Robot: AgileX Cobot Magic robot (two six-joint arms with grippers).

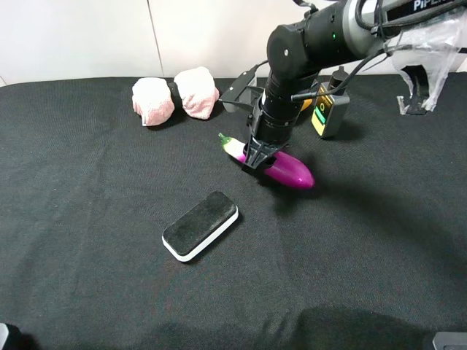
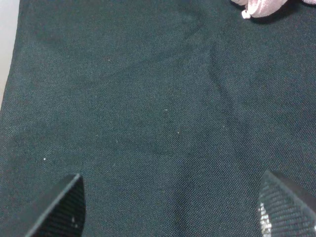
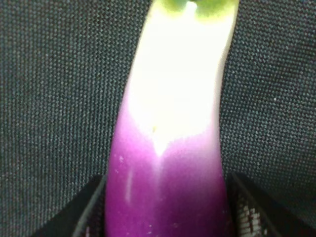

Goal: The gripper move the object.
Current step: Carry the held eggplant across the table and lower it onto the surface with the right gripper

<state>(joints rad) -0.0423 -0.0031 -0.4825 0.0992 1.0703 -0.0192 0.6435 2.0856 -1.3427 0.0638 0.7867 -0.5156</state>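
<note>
Nearest, the left gripper (image 2: 170, 211) hangs wide open over bare black cloth (image 1: 87, 219), holding nothing. Past the eraser (image 1: 200, 226), right of centre, the right gripper (image 1: 257, 159) is clamped on the eggplant's (image 1: 290, 172) middle. Whether the eggplant is clear of the cloth cannot be told. The grasp looks made; carrying and release remain.

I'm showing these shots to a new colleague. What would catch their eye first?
The glossy purple toy eggplant near the middle of the black cloth stands out, with the right gripper clamped across it. Next come the black-topped white eraser lying nearer the camera, and the pink cloth bundle by the far edge.
</note>
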